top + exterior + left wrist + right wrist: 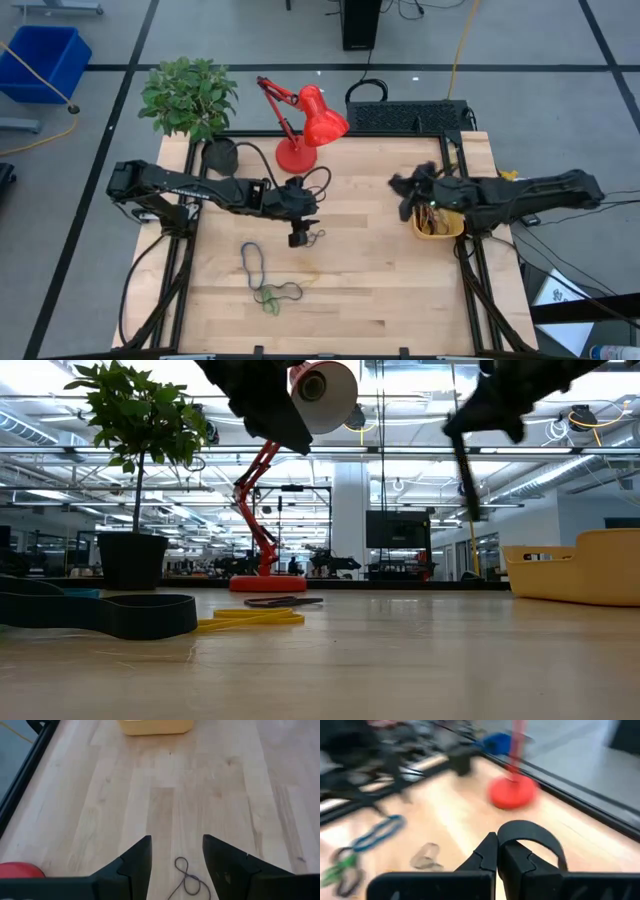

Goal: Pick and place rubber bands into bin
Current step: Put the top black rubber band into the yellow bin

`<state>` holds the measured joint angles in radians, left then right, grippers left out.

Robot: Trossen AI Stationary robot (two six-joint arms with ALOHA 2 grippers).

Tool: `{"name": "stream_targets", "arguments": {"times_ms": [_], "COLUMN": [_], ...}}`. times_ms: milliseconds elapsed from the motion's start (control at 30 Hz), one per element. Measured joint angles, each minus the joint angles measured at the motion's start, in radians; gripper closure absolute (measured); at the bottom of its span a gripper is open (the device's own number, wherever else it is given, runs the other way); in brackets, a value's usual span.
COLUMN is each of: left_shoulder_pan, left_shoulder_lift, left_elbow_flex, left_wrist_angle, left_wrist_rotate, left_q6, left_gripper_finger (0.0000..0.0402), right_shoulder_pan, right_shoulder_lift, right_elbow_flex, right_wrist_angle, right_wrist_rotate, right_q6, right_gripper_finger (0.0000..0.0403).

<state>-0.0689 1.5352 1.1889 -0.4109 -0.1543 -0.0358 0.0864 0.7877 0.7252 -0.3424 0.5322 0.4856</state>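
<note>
My left gripper [300, 238] is open and points down at a slant, high above the table, towards a thin dark rubber band [316, 238], which lies on the table and shows between its fingers in the left wrist view [186, 879]. My right gripper [405, 195] is shut on a black rubber band [535, 832], raised above the table just left of the yellow bin [440, 224]. A blue band [252, 258], a green band [276, 296] and a tan band [310, 276] lie flat on the table nearer its front. The bin stands on the table at the right [580, 565]. My right gripper pinches the black rubber band between its two shut fingers [487, 852]. A loop of the band [540, 827] arches out beside the fingertips. In the low view the band [465, 480] hangs down below the gripper, clear of the table.
A red desk lamp [300, 125] and a potted plant [190, 100] stand at the table's far edge. A blue crate [45, 60] stands on the floor beyond the table. Bare wood lies between the two grippers.
</note>
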Motion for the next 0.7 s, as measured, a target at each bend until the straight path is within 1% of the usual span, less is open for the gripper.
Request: {"name": "stream_targets", "arguments": {"times_ms": [67, 167, 333, 400, 533, 700], "left_shoulder_pan": [0.0, 0.002, 0.012, 0.014, 0.017, 0.019], "left_shoulder_lift": [0.0, 0.0, 0.0, 0.0, 0.0, 0.0], "left_elbow_flex": [0.0, 0.0, 0.0, 0.0, 0.0, 0.0], "left_wrist_angle": [0.0, 0.001, 0.002, 0.001, 0.002, 0.003], "left_wrist_rotate": [0.0, 0.0, -0.001, -0.001, -0.002, -0.004], "left_q6": [0.006, 0.007, 0.008, 0.008, 0.008, 0.008], "left_gripper_finger": [0.0219, 0.022, 0.022, 0.022, 0.022, 0.022], "right_shoulder_pan": [-0.001, -0.017, -0.032, -0.038, -0.044, -0.048], "right_shoulder_lift": [-0.028, -0.044, -0.031, -0.018, 0.011, 0.042], "right_elbow_flex": [0.04, 0.094, 0.114, 0.114, 0.101, 0.043], "right_wrist_angle": [-0.171, -0.385, -0.614, -0.702, -0.808, -0.821], "right_wrist_rotate": [0.041, 0.044, 0.038, 0.009, -0.057, -0.121], "right_q6": [0.092, 0.236, 0.399, 0.457, 0.53, 0.551], "right_gripper_finger": [0.0403, 0.0403, 0.0403, 0.0403, 0.0403, 0.0403]}}
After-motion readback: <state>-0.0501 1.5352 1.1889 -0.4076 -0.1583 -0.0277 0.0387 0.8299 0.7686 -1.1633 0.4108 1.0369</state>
